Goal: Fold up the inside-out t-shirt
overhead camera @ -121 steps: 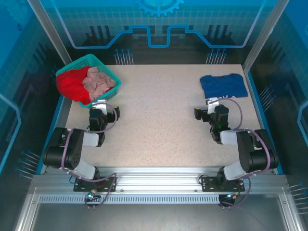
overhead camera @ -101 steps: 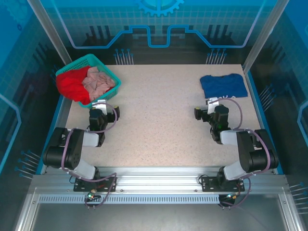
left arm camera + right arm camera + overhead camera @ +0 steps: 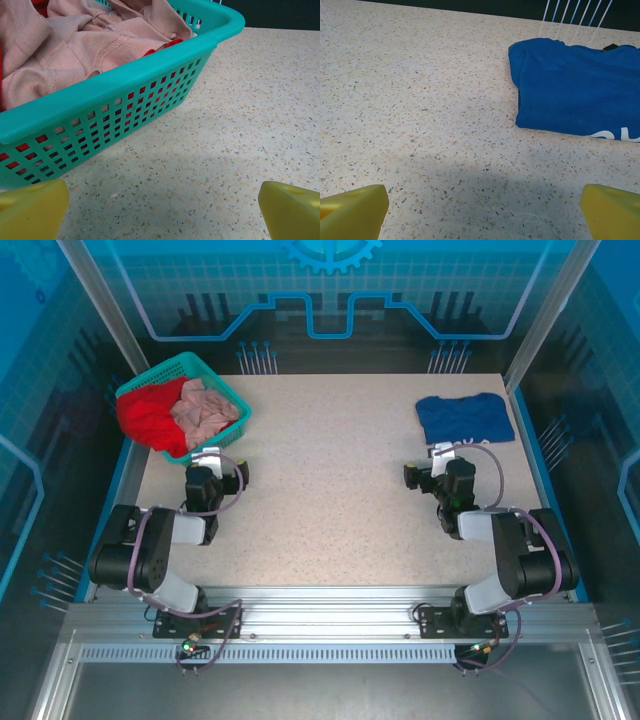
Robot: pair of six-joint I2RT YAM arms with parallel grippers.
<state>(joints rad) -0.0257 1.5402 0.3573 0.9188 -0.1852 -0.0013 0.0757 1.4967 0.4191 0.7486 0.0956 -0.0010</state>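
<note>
The inside-out t-shirt (image 3: 148, 417) is a bright red bundle in the left half of a teal basket (image 3: 235, 398) at the table's far left, spilling over its rim. Bits of red show through the basket's holes (image 3: 135, 92) in the left wrist view. My left gripper (image 3: 210, 462) rests low just in front of the basket, open, with bare table between its yellow fingertips (image 3: 30, 210). My right gripper (image 3: 440, 458) sits open at the right, its yellow fingertips (image 3: 612, 212) wide apart over bare table.
A pale pinkish garment (image 3: 205, 410) fills the basket's right half (image 3: 75, 45). A folded dark blue t-shirt (image 3: 464, 419) lies at the far right, just beyond my right gripper (image 3: 580, 92). The speckled tabletop (image 3: 330, 470) between the arms is bare.
</note>
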